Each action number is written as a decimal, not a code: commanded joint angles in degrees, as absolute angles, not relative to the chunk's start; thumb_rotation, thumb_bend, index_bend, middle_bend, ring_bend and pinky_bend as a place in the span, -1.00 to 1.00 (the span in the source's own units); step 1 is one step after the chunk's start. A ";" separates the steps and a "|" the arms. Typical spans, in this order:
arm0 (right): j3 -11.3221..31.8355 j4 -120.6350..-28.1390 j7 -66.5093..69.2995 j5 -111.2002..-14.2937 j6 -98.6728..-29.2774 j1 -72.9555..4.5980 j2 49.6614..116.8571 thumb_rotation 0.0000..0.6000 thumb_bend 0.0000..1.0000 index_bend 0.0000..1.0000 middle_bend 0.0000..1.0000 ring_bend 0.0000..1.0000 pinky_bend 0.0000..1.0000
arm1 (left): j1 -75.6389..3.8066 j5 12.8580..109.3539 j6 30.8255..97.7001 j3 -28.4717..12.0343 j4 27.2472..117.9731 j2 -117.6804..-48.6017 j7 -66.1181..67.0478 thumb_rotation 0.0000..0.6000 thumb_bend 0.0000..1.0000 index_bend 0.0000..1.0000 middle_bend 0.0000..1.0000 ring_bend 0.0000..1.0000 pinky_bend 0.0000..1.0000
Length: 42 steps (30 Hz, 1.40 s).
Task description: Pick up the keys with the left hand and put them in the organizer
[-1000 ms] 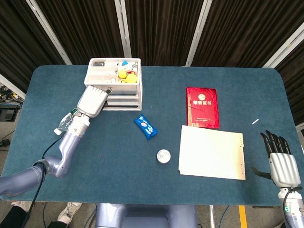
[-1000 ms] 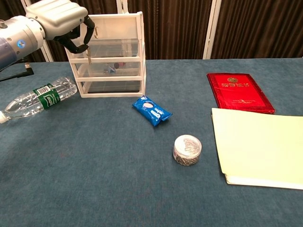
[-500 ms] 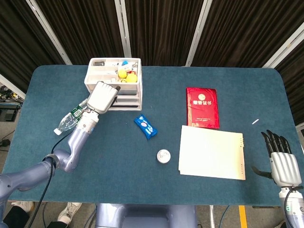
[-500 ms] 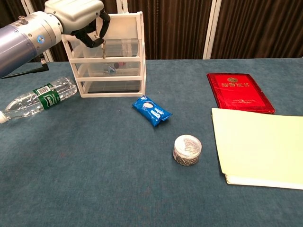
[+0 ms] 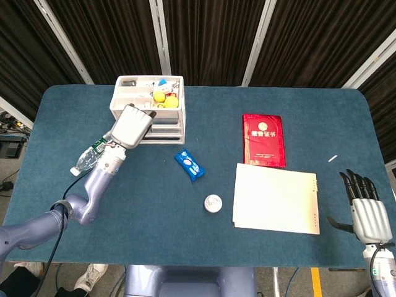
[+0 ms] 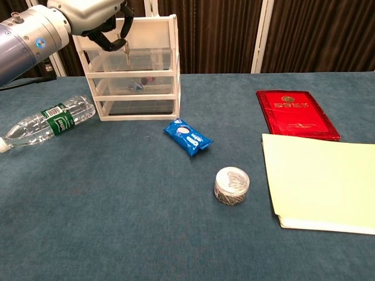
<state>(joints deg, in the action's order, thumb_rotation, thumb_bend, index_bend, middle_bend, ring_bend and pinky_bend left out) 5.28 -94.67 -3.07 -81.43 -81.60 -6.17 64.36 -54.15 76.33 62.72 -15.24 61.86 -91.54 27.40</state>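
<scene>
My left hand point(image 5: 132, 125) point(image 6: 94, 17) hovers at the front of the white drawer organizer point(image 5: 166, 127) point(image 6: 149, 76), raised near its top edge. Its curled fingers pinch the keys point(image 6: 125, 49), which dangle in front of the upper drawer in the chest view; the head view hides them under the hand. The organizer's open top tray holds yellow and small mixed items point(image 5: 162, 96). My right hand point(image 5: 367, 210) hovers over the table's near right corner, fingers apart, holding nothing.
A plastic water bottle point(image 5: 91, 153) point(image 6: 44, 122) lies left of the organizer. A blue snack packet point(image 5: 189, 164) point(image 6: 187, 136) and a round clip tin point(image 5: 213, 203) point(image 6: 231, 185) sit mid-table. A red booklet point(image 5: 263, 139) point(image 6: 297, 114) and a pale folder point(image 5: 275, 198) point(image 6: 322, 181) lie right.
My left hand shifted a little right at the organizer's front and rose slightly, carrying the dangling keys. The right hand stayed put.
</scene>
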 commanded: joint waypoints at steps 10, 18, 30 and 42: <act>5.31 -94.70 -3.02 -81.34 -81.67 -6.12 64.35 1.00 -0.97 -1.00 -1.00 -1.00 -1.00 | -54.48 78.80 64.38 -14.02 57.21 -93.27 24.44 1.00 -0.15 0.22 1.00 0.73 0.46; 5.41 -94.77 -3.06 -81.13 -81.61 -6.16 64.36 1.00 -0.97 -1.00 -1.00 -1.00 -1.00 | -54.90 82.82 66.52 -12.21 51.58 -94.54 18.11 1.00 -0.15 0.18 1.00 0.73 0.46; 5.56 -94.68 -3.30 -80.97 -81.87 -6.11 64.50 1.00 -0.97 -1.00 -1.00 -1.00 -1.00 | -55.71 87.66 69.50 -9.65 43.03 -96.26 10.34 1.00 -0.16 0.16 1.00 0.73 0.46; 5.68 -94.53 -3.50 -80.87 -81.99 -6.12 64.66 1.00 -0.97 -1.00 -1.00 -1.00 -1.00 | -55.85 88.83 70.32 -8.45 37.13 -98.11 6.40 1.00 -0.15 0.14 1.00 0.73 0.45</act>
<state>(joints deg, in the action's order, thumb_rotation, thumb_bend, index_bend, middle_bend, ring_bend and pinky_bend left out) 5.68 -94.54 -3.50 -80.87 -82.00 -6.12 64.66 -55.85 88.76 70.24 -8.55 37.43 -97.89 6.70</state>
